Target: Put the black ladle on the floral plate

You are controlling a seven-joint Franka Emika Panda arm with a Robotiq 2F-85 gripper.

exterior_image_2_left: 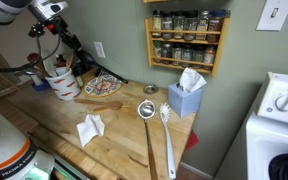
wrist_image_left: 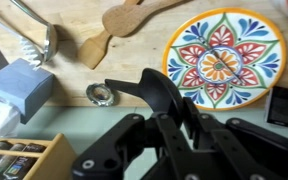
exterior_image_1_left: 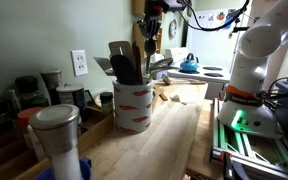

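My gripper (wrist_image_left: 176, 108) is shut on the black ladle (wrist_image_left: 136, 84), whose curved black part juts out to the left of the jaws in the wrist view. The floral plate (wrist_image_left: 222, 55) lies on the wooden counter below, up and to the right of the jaws. In both exterior views the gripper (exterior_image_1_left: 151, 28) (exterior_image_2_left: 50, 20) is high above the counter with the ladle (exterior_image_1_left: 150, 46) (exterior_image_2_left: 70, 40) hanging from it. It is above the red-and-white utensil crock (exterior_image_1_left: 132, 106) (exterior_image_2_left: 64, 86). The plate (exterior_image_2_left: 102, 87) sits just beside the crock.
A wooden spoon and a wooden spatula lie by the plate. A metal jar lid (wrist_image_left: 99, 95), a blue tissue box (wrist_image_left: 19, 85) (exterior_image_2_left: 186, 96), a metal strainer spoon (exterior_image_2_left: 147, 110) and a white napkin (exterior_image_2_left: 91, 128) are on the counter. A spice rack (exterior_image_2_left: 189, 40) hangs on the wall.
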